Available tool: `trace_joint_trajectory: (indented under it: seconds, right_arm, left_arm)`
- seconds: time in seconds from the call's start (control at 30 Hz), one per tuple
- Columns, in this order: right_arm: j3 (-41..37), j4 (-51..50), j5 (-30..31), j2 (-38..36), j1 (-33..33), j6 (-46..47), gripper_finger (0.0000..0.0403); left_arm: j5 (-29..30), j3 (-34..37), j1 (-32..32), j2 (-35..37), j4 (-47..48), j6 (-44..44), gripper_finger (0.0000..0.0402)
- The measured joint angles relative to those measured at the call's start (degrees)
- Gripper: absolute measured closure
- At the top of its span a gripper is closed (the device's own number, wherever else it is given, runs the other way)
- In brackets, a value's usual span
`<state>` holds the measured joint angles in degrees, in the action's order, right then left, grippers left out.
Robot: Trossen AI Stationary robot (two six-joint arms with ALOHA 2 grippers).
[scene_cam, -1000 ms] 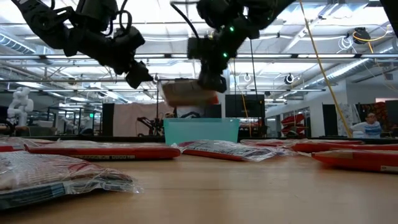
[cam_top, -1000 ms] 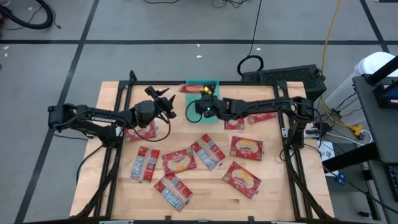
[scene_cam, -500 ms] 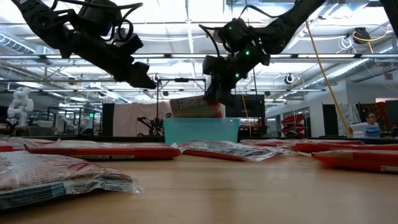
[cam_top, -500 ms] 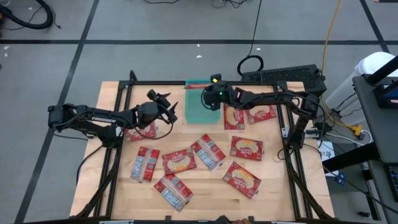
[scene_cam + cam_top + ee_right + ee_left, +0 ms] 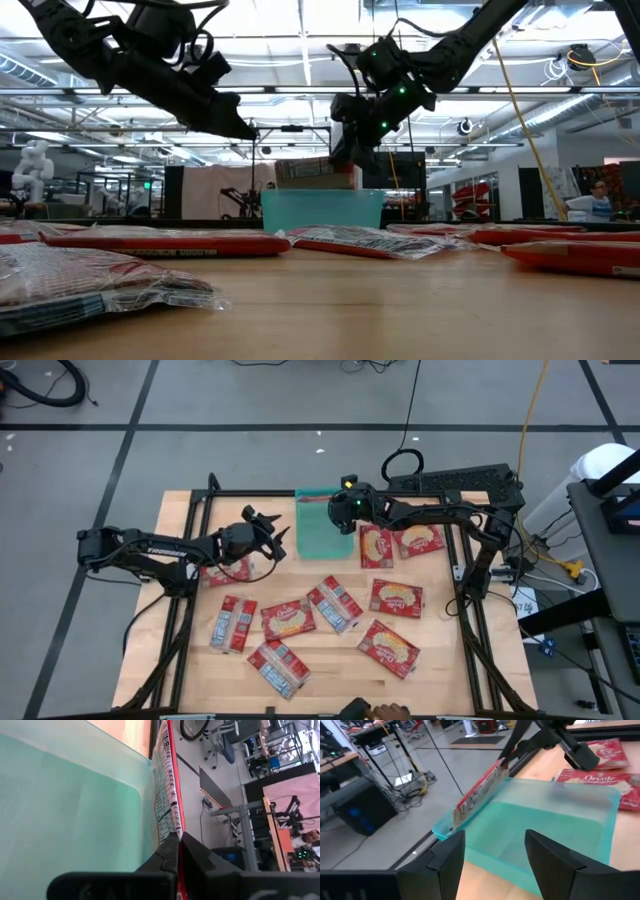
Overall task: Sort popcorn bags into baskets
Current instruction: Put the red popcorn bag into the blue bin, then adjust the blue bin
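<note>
The teal basket [image 5: 325,530] sits at the table's far middle. My right gripper [image 5: 345,508] hovers over its far right corner, shut on one red popcorn bag [image 5: 479,794]. The bag stands on edge along the basket's far rim [image 5: 322,205]. My left gripper [image 5: 275,540] is open in the air just left of the basket and holds nothing; the left wrist view looks past its fingers into the basket [image 5: 545,835]. Several more red bags [image 5: 335,603] lie flat on the table, two of them [image 5: 376,545] right of the basket. My right gripper pinches the bag's thin edge [image 5: 172,827] between its two fingers, at the end nearest the arm [image 5: 501,764]. The bag is held on edge and tilted, stretching away from the fingers along the basket's far rim. Whether its lower edge touches the rim, I cannot tell.
Bags lie spread over the table's near half [image 5: 298,618] [image 5: 390,647] [image 5: 277,665], with one under the left arm [image 5: 228,568]. A black frame rail [image 5: 250,493] runs along the far edge. Bare wood lies between the basket and the near bags.
My right gripper has carried the bag from above the basket's middle toward the table's far edge and lowered it to the basket's rim, staying shut. My left gripper has drifted right, toward the basket.
</note>
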<state>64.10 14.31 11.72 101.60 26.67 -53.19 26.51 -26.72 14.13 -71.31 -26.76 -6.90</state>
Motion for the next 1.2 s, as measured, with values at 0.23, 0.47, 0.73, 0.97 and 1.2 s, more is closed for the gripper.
trace_joint_trajectory:
  seconds: [0.23,0.47,0.73,0.97,1.2]
  right_arm:
    - [0.0,-0.8,-2.1,0.0,1.4,3.3,0.0358]
    - [0.0,-2.8,-2.9,0.0,2.2,6.2,0.0295]
    - [0.0,-1.3,-2.6,-2.2,1.7,14.9,0.0269]
    - [0.0,-10.7,-2.9,-9.1,-0.9,30.9,0.0272]
    - [-4.9,-16.0,-4.5,-14.2,-7.1,39.8,0.0273]
  left_arm:
    - [-1.6,0.0,0.9,0.0,-0.1,0.2,0.0208]
    - [-1.6,0.0,0.9,0.0,0.0,0.2,0.0207]
    - [-4.1,0.0,0.9,0.0,0.4,0.8,0.0201]
    - [-13.2,0.0,0.9,0.0,4.0,3.6,0.022]
    - [-29.9,0.0,-3.1,-0.1,4.7,4.2,0.0252]
